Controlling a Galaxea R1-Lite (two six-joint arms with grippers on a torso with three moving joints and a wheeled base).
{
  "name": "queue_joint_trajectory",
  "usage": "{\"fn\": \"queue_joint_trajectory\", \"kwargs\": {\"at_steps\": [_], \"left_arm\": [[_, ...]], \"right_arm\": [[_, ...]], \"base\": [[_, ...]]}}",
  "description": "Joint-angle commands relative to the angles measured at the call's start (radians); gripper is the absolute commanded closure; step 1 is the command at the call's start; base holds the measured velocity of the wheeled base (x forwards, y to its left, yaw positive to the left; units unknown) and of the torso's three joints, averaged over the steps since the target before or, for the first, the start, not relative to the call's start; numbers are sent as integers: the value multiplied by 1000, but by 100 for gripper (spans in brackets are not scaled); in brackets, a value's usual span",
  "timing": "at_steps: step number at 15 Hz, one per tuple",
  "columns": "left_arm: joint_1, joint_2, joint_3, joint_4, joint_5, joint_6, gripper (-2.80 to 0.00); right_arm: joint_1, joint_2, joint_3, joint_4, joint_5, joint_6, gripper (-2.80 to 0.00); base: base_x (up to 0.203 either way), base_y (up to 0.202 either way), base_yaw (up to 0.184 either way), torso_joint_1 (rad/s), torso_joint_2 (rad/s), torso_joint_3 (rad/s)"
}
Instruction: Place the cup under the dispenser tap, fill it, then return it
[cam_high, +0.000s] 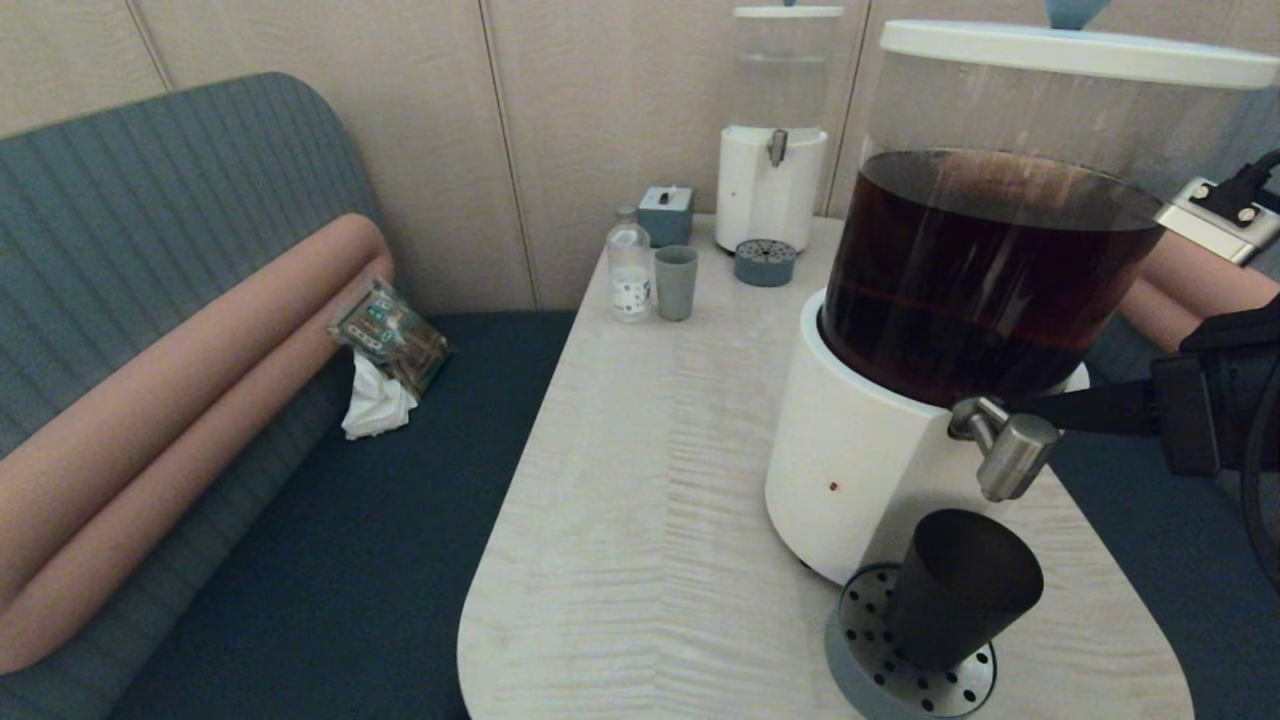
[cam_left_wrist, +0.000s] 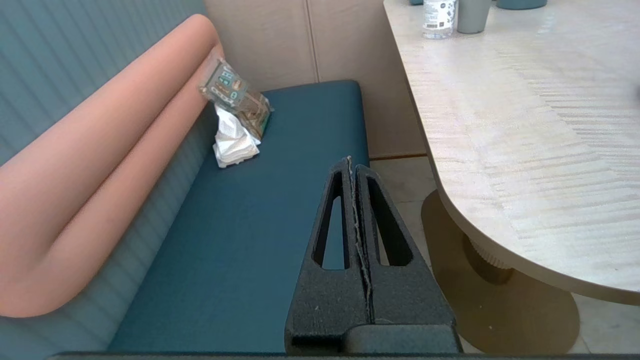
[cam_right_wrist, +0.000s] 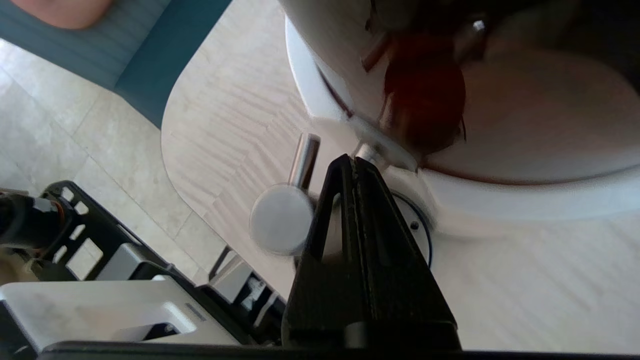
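Black cup (cam_high: 960, 590) upright under steel tap (cam_high: 1012, 455)

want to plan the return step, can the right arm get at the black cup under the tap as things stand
Probably yes. The right claw, shut, sits at the stubby brushed-steel tap, directly above the small black tapered plastic cup on the perforated drip tray. The cup's outer side looks free, though the claw must first open and drop.

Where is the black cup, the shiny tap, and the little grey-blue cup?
black cup (cam_high: 960, 590): head view, on its dark side wall.
shiny tap (cam_high: 1015, 455): head view, on the steel spout's barrel.
grey-blue cup (cam_high: 676, 283): head view, on its side wall.
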Motion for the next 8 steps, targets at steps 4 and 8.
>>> {"fn": "queue_joint_trajectory", "kwargs": {"at_steps": [4, 8], "left_arm": [[0, 1, 40, -1, 0, 1, 0], [0, 1, 40, -1, 0, 1, 0]], "right_arm": [[3, 47, 4, -50, 3, -31, 0], [17, 46, 0, -50, 5, -89, 0]], "base": [[0, 0, 0, 0, 0, 0], [0, 0, 0, 0, 0, 0]]}}
